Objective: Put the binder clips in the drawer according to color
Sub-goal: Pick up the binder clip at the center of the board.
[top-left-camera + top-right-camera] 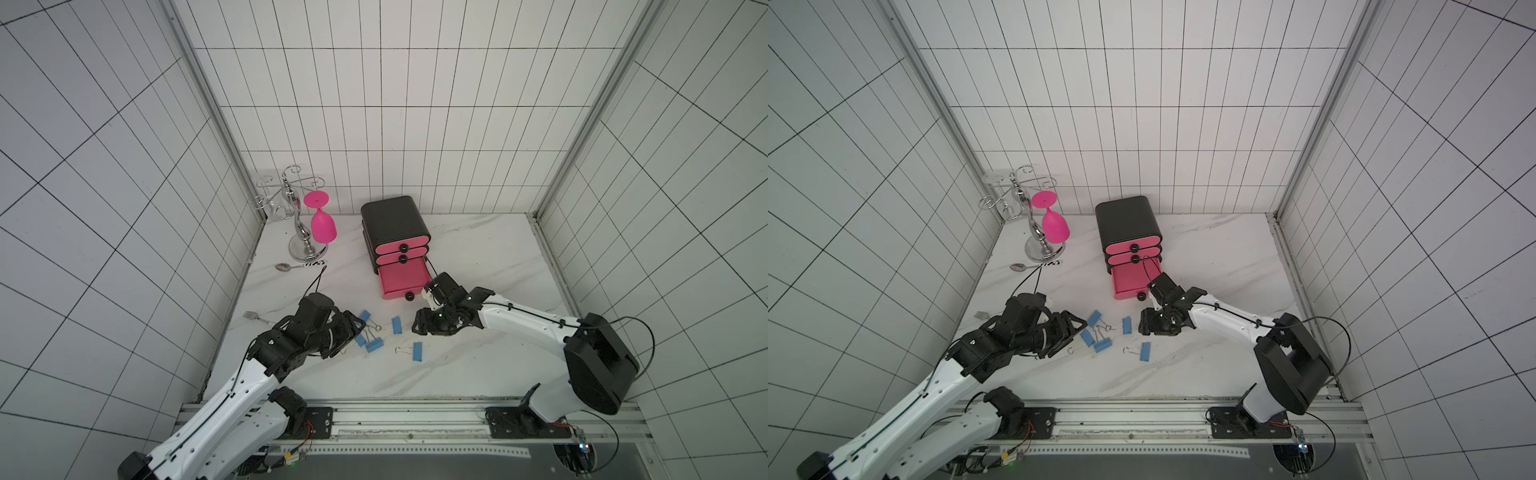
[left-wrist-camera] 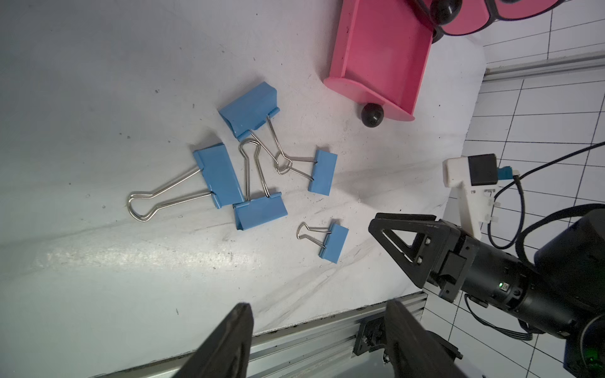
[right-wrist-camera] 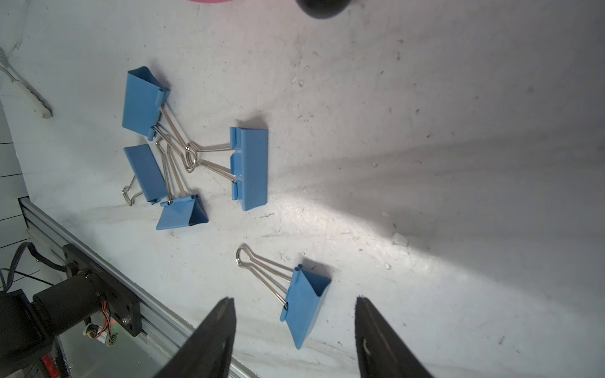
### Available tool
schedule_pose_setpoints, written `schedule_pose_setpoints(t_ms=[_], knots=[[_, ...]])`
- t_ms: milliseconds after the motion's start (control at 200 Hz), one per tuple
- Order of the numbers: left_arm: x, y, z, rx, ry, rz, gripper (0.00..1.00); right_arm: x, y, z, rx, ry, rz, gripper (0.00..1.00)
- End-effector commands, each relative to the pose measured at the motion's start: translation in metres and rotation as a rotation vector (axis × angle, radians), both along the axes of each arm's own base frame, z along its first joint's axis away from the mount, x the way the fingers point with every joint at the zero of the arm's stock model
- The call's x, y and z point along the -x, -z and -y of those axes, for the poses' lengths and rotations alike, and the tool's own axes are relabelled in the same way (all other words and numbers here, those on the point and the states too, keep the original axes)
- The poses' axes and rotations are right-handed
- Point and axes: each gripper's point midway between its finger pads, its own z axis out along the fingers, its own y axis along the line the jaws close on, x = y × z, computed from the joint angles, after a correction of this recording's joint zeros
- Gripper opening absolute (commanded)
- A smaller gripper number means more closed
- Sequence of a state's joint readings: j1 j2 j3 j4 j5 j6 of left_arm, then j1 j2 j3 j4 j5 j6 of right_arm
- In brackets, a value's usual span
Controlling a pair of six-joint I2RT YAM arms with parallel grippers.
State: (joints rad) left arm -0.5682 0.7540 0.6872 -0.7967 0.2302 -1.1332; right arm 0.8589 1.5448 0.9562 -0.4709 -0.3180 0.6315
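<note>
"Starting at the left gripper (image 2: pixel 317 306), how do the jaws stand?"

"Spread, with nothing between them. It hangs over the white table (image 1: pixel 478 257), just beside the binder clips (image 2: pixel 217 175)."

"And the right gripper (image 3: pixel 293 299)?"

"Also spread. In the right wrist view one lone clip (image 3: pixel 306 311) shows in the gap between its fingers, lying flat on the table and touching neither."

"Where are the rest?"

"All five are blue and lie between the two grippers. Four sit bunched together with their wire handles crossed, and the lone clip lies a little apart, toward the front rail (image 1: pixel 415 409)."

"The drawers?"

"Behind the clips stands the black chest (image 1: pixel 392 218) – its upper two pink drawers are shut and the bottom drawer (image 1: pixel 401 280) is pulled out toward the clips, with its knob (image 1: pixel 409 296) near the right gripper. No clip touches it."

"Anything further out?"

"A fork (image 1: pixel 254 318), a spoon (image 1: pixel 284 267) and a pink goblet (image 1: pixel 323 226) hanging on a silver rack (image 1: pixel 301 232)."
</note>
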Motion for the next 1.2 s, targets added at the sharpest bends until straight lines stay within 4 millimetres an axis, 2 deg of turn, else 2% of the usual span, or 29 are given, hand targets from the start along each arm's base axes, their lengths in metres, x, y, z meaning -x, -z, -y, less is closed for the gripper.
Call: schedule_pose_setpoints(t_ms=[0,190,565,825,1075,1194], knots=[[-0.003,-0.002,-0.003,0.006,-0.039,0.022,0.68,0.008,0.005,-0.006,0.023,-0.075,-0.027,0.60],[-0.001,-0.003,-0.005,0.013,-0.048,0.028,0.68,0.013,0.015,-0.017,0.038,-0.112,-0.059,0.60],[0.003,-0.005,-0.007,0.016,-0.047,0.028,0.68,0.022,0.030,-0.019,0.071,-0.145,-0.074,0.60],[0.004,-0.009,-0.008,0.027,-0.049,0.044,0.68,0.040,0.035,-0.020,0.080,-0.189,-0.080,0.61],[0.005,-0.013,-0.007,0.033,-0.044,0.051,0.68,0.061,0.038,-0.013,0.115,-0.209,-0.072,0.61],[0.006,-0.015,-0.008,0.042,-0.045,0.056,0.68,0.072,0.037,-0.013,0.132,-0.236,-0.057,0.63]])
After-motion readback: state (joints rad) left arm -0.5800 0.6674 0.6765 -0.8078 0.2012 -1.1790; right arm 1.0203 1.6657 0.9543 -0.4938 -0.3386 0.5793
